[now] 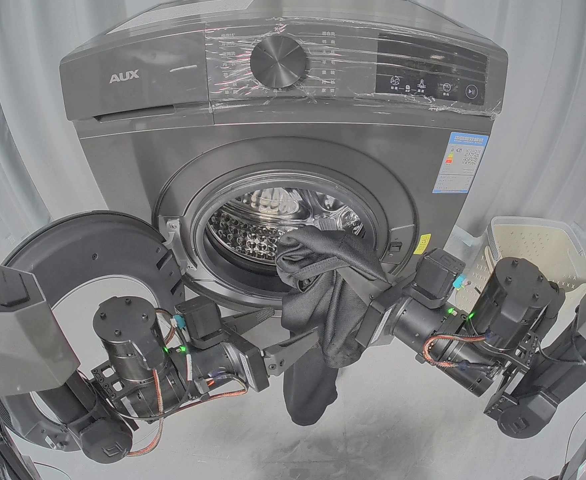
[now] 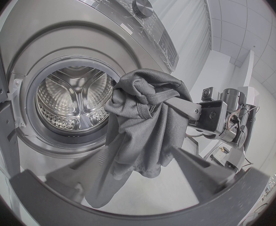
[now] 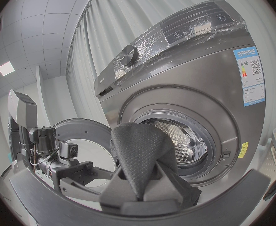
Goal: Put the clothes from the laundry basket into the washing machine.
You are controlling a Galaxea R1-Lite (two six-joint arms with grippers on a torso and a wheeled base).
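L gripper [image 1: 281, 339] is nearest, low and in front of the washing machine [image 1: 173, 95], below its door opening [image 1: 198, 238]. Fingers spread, nothing between them. Tips sit just beside the hanging cloth; contact or not, can't tell. Prob. parked there to catch or tuck the loose tail. R gripper [image 1: 359, 285] is just in front of the opening's lower right rim, pinched hard on a fold of the dark garment [image 1: 319, 281]. Top of the garment is bunched and lifted to about rim height, overlapping the opening, so the bulk can go in first. The rest droops well below the opening w/ a long tail outside, hence not loaded yet. Behind it the drum [image 1: 253, 235] looks bare as far as visible, room for the piece. Door [image 1: 93, 248] is swung wide to my left, out of both arms' path. Laundry basket [image 1: 539, 245] stands beside the machine on my right, near the R arm; contents not visible. Risk, imo: the tail snags on the lower rim unless it gets pushed in after.
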